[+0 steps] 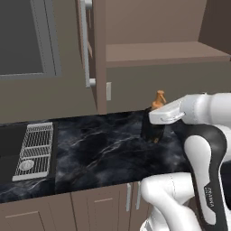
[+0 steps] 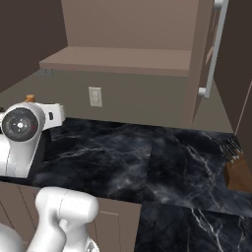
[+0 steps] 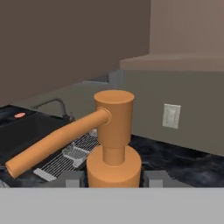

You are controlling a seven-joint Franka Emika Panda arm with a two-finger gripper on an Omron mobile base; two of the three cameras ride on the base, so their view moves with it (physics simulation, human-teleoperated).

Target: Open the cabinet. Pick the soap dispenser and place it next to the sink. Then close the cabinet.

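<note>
Soap dispenser (image 1: 154, 121) sits between the gripper (image 3: 113, 177) fingers, black body upright over the dark marble counter (image 1: 99, 149), orange pump top up. Whether its base touches the counter or hangs just above it is hard to tell from the left base view; looks very low either way. In the hand view the finger tips stand on both sides of the orange collar, pinching the bottle, jaws narrowed onto it.

Key relation: bottle's long axis is vertical, spout pointing toward the counter's front. The sink with its metal grid rack (image 1: 35, 151) lies well off to the robot's left of the gripper, with a stretch of bare counter between. So the carry judged still needed is a sideways run leftward along the counter, bottle kept upright, set down just beside the basin rim, not on the rack.

Cabinet (image 1: 158, 49) is open: door (image 1: 92, 45) swung out edge-on with its bar handle, inner shelf bare. Closing it is not yet done.

Risk: spout snagging the open door edge on the way across.
</note>
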